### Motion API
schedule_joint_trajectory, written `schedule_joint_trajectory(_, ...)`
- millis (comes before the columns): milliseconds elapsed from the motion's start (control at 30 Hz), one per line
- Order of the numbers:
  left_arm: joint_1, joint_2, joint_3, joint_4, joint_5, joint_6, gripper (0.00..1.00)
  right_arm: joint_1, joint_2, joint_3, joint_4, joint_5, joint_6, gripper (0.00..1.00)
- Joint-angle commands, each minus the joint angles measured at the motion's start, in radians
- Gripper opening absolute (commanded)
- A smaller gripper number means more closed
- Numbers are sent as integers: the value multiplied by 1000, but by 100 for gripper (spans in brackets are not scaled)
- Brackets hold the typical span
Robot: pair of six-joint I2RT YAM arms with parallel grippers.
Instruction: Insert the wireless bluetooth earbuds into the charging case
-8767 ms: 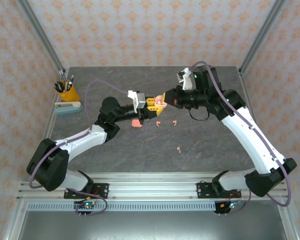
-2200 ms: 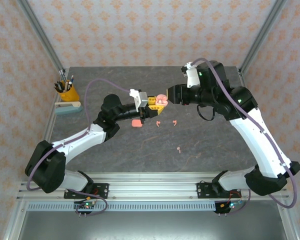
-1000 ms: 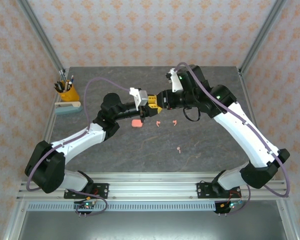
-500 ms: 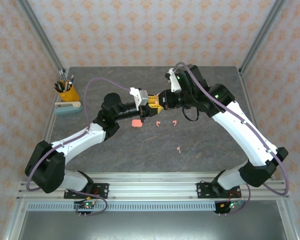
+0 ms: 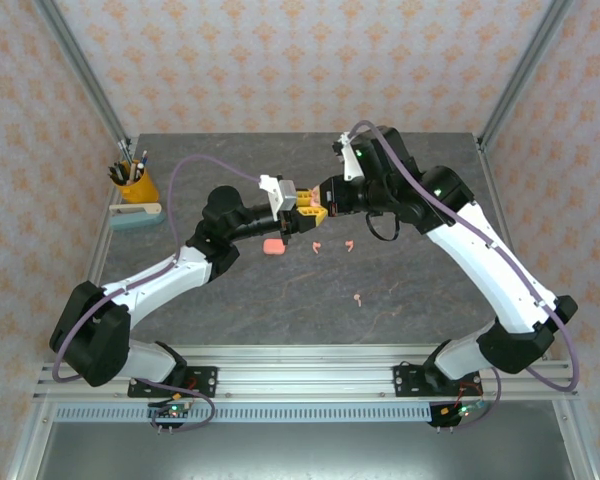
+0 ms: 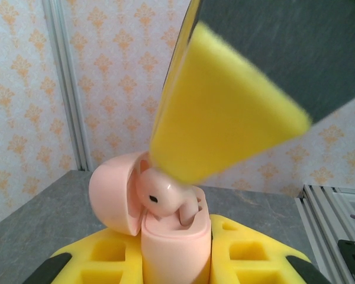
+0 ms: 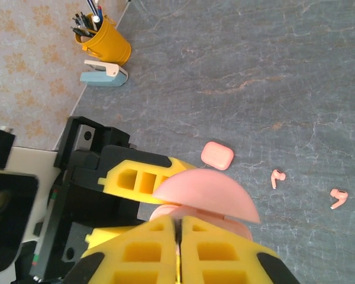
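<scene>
One earbud (image 6: 163,198) is seated a little crookedly in the open charging case (image 6: 176,248), with its head raised above the socket, beside the hinged lid. The case is clamped upright between the pads of the left gripper (image 5: 302,208), above the middle of the table (image 5: 430,290), toward its far edge. The right gripper (image 7: 178,231) is pressed together, with nothing seen between its pads, and is placed just over the earbud.

The step is judged to be seating. A gentle, straight push along the socket is needed, and the lid should not be struck.

On the table below, a closed case (image 7: 217,155) and two loose earbuds (image 7: 277,177) are lying, and a third earbud (image 5: 358,298) is nearer the front edge. Open room is found toward the right edge. The pen cup (image 5: 135,183) at the left edge is well apart.
</scene>
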Motion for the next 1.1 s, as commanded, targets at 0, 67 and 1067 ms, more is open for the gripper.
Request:
schedule_joint_trajectory(0, -13, -9, 35, 71, 21, 26, 0, 7, -15, 30, -13, 46, 6, 8)
schedule_joint_trajectory(67, -13, -11, 35, 71, 19, 27, 0, 7, -15, 30, -15, 48, 3, 8)
schedule_joint_trajectory(1067, -15, -18, 40, 63, 19, 34, 0, 0, 2, -1, -20, -195, -68, 22)
